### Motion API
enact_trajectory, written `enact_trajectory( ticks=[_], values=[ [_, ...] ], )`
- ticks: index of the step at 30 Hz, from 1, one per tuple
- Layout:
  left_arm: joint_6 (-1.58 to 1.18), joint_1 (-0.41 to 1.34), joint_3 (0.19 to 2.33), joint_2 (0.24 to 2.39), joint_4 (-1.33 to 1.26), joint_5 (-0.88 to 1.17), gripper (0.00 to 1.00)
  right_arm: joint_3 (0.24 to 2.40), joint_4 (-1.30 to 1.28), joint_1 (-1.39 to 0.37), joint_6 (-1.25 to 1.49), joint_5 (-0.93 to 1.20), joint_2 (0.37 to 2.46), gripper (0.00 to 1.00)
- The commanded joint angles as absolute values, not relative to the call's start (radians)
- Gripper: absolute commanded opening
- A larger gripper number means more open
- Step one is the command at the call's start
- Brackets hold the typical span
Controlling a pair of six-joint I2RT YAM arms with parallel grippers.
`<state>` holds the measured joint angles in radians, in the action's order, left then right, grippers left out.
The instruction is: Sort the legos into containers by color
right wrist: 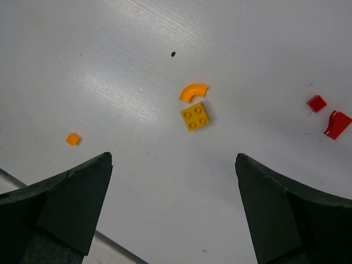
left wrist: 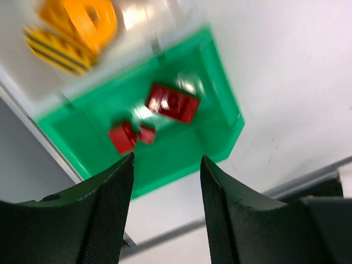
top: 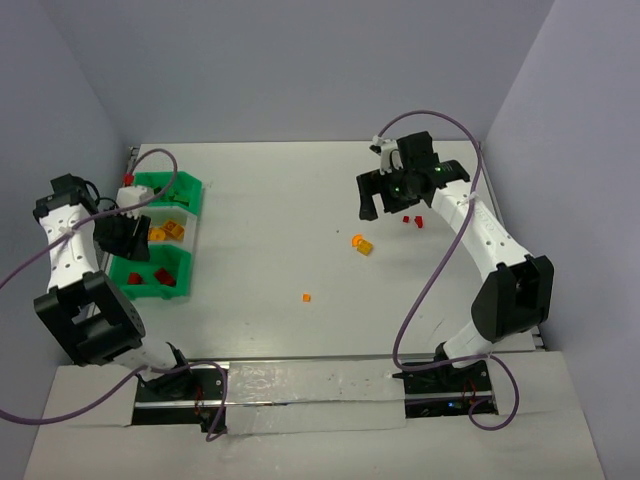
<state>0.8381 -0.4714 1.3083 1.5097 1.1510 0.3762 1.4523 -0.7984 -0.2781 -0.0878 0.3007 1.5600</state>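
The left gripper (left wrist: 166, 165) hangs with its fingers parted and nothing between them, directly over the end green bin (left wrist: 231, 113). Three red bricks (left wrist: 172, 103) lie in that bin just beyond its fingertips, and the whitish bin (left wrist: 129, 52) farther ahead holds orange-yellow pieces (left wrist: 88, 16). The right gripper (right wrist: 173, 162) is spread wide and empty above the table (right wrist: 110, 55). Ahead of its gap lies a yellow four-stud brick (right wrist: 194, 116), with an orange curved piece (right wrist: 193, 91) just beyond it. A tiny orange brick (right wrist: 72, 139) sits ahead of one finger, and two red pieces (right wrist: 316, 103) lie out past the other.
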Motion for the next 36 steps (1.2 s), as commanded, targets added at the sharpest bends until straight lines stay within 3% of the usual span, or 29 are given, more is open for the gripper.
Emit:
enact_trajectory(
  ticks=[1, 8, 13, 25, 36],
  values=[
    [0.866, -0.366, 1.45, 1.489, 1.212, 0.612, 0.57, 1.43, -0.782, -0.25, -0.1, 0.313, 1.559, 1.0],
    [0.638, 0.202, 1.241, 1.408, 0.865, 0.647, 0.54, 1.396, -0.776, -0.175, -0.09, 0.342, 1.554, 1.0],
    [0.65, 0.47, 1.152, 1.481, 0.686, 0.667, 0.54, 1.381, -0.785, -0.087, -0.103, 0.363, 1.538, 1.0],
    [0.822, 0.617, 1.221, 1.714, 0.629, 0.693, 0.57, 1.347, -0.804, -0.008, -0.126, 0.4, 1.532, 1.0],
    [0.785, 0.7, 1.137, 1.73, 0.488, 0.64, 0.58, 1.336, -0.81, 0.035, -0.143, 0.414, 1.546, 1.0]
  ],
)
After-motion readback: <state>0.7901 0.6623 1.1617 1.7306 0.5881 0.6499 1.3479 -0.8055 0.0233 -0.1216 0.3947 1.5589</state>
